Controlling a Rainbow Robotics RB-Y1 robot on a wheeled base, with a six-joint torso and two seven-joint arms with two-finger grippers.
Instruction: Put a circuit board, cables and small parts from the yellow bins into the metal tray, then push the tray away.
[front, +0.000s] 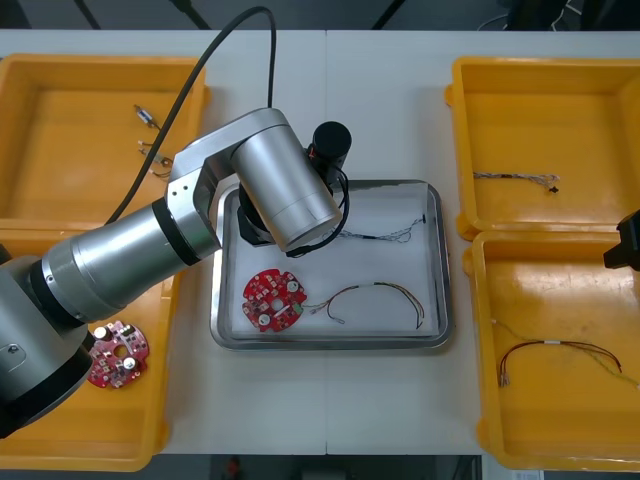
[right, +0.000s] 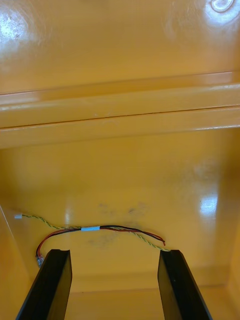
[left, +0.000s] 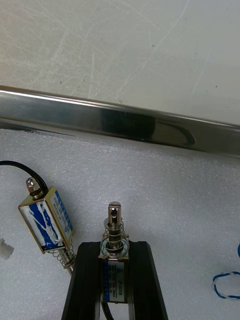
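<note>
Release seems the step: left gripper (left: 114, 247) clamps a small part (left: 114, 227) over the tray (left: 120, 122), beside a second part (left: 46, 225). Best lower it to touching, then open slowly, clear of that neighbour. Right gripper (right: 114, 260) hangs agape over a cable (right: 100, 229) in its bin (right: 120, 150).

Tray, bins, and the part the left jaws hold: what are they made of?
Tray: metal, likely steel; mirror-like rim with reflections, white foam-looking liner. Bins: glossy moulded plastic, by the soft highlights. Part between the left gripper's jaws: metal frame, pin and spring, blue label.
</note>
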